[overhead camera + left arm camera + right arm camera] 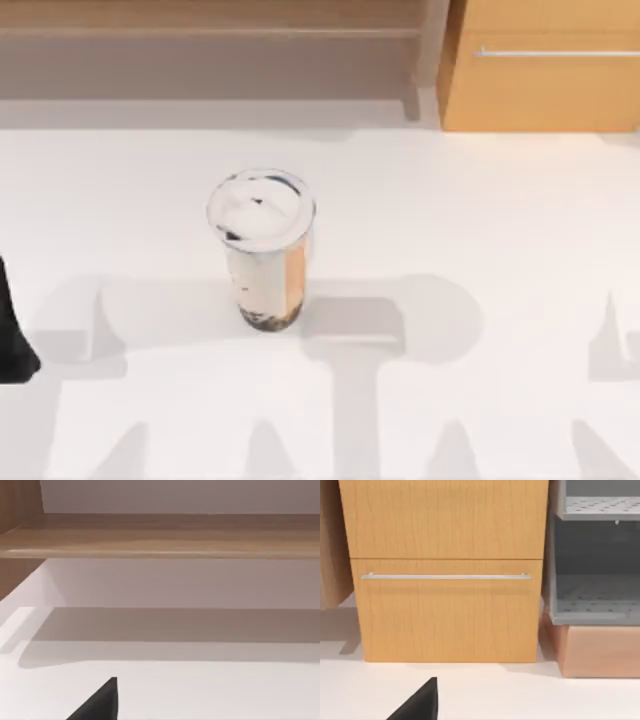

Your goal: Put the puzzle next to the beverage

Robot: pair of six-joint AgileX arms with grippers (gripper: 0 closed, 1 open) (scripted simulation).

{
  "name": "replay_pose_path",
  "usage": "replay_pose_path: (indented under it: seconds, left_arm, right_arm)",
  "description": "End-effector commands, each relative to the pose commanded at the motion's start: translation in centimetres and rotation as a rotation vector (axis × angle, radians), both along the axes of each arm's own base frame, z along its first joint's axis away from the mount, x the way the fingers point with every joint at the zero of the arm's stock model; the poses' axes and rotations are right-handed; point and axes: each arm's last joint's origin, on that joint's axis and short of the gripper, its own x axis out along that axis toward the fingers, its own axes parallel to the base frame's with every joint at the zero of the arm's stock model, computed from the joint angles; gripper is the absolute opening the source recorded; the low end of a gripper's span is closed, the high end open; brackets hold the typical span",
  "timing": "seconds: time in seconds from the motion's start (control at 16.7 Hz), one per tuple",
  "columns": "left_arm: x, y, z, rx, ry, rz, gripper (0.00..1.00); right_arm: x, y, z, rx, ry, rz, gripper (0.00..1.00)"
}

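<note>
The beverage [262, 250] stands upright near the middle of the white table [480, 200]. It is a tall clear cup with a white domed lid, tan milk tea, an orange label and dark pearls at the base. The puzzle is out of view. A dark part of my left arm [12, 335] sits at the table's far left edge, well away from the cup. A black piece of my left gripper [100, 704] juts into the left wrist view over bare table. A like black piece of my right gripper [420, 704] faces a wooden cabinet.
A wooden cabinet with a silver drawer handle [545, 70] [445, 575] stands at the back right. A long wooden shelf [200, 30] [160, 535] runs along the back. Beside the cabinet, a grey perforated rack [595, 570] rests on a wooden box.
</note>
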Motion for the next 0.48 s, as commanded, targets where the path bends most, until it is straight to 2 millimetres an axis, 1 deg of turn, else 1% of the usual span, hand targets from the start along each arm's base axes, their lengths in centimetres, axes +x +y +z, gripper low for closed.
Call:
replay_pose_path:
  seconds: [0.12, 0.24, 0.36, 0.48]
  left_arm:
    - [0.0, 0.0, 0.0, 0.000, 0.000, 0.000, 1.00]
    - [0.0, 0.0, 0.9, 0.000, -0.005, -0.001, 1.00]
    - [0.2, 0.0, 2.9, -0.001, -0.014, -0.003, 1.00]
    - [0.7, 0.0, 6.0, -0.001, -0.024, -0.006, 1.00]
  right_arm:
    - [0.0, 0.0, 0.0, 0.000, 0.000, 0.000, 1.00]
    - [0.0, 0.0, 0.0, 0.000, 0.000, 0.000, 1.00]
    - [0.0, 0.0, 0.0, 0.000, 0.000, 0.000, 1.00]
    - [0.0, 0.0, 0.0, 0.000, 0.000, 0.000, 1.00]
